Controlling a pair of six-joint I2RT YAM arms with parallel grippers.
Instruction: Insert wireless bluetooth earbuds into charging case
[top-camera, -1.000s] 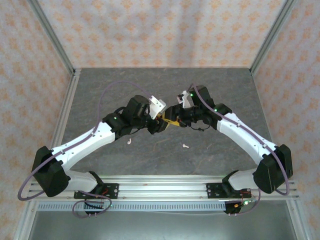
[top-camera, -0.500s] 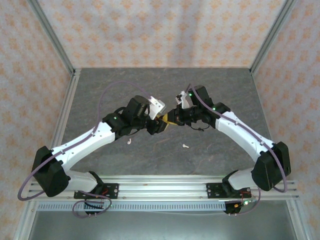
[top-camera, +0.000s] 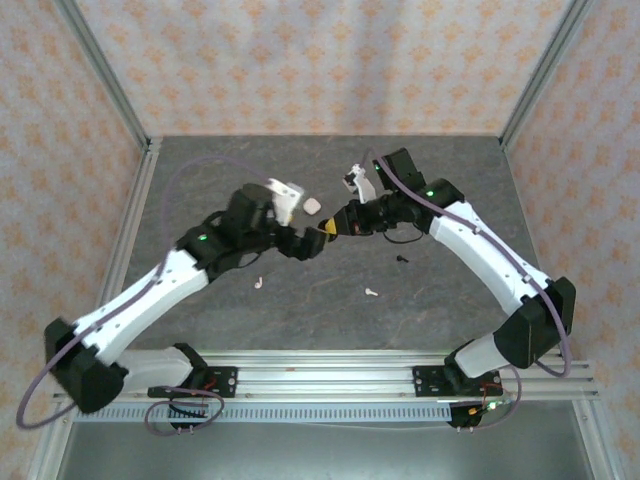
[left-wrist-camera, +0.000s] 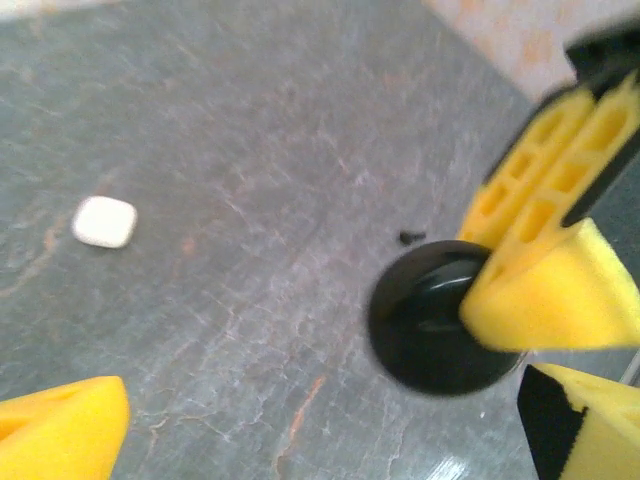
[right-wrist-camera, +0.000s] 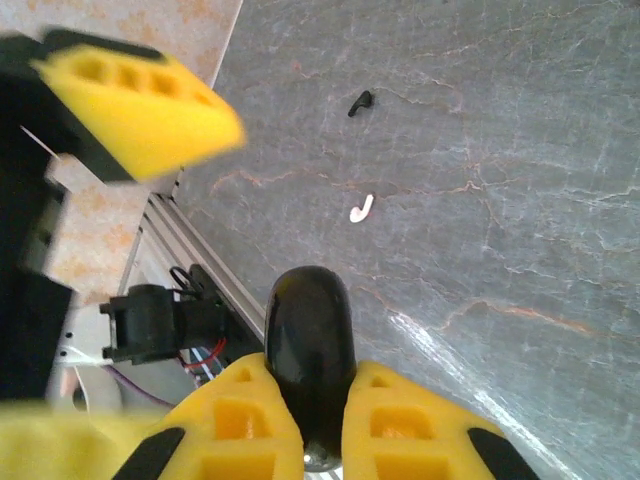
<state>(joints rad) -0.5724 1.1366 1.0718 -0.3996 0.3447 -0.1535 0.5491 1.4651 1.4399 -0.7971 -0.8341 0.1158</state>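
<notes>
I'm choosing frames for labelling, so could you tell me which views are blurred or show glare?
Left wrist: blurred throughout, charging case and black disc soft-edged. Right wrist: earbud fairly sharp, glare streak on the table. Top external: sharp, evenly lit.

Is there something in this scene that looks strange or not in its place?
Yes. The right tool is shut on a black disc, not an earbud part, held above the table. One earbud and the other earbud lie loose, apart from the white case. A small black bit lies there too.
</notes>
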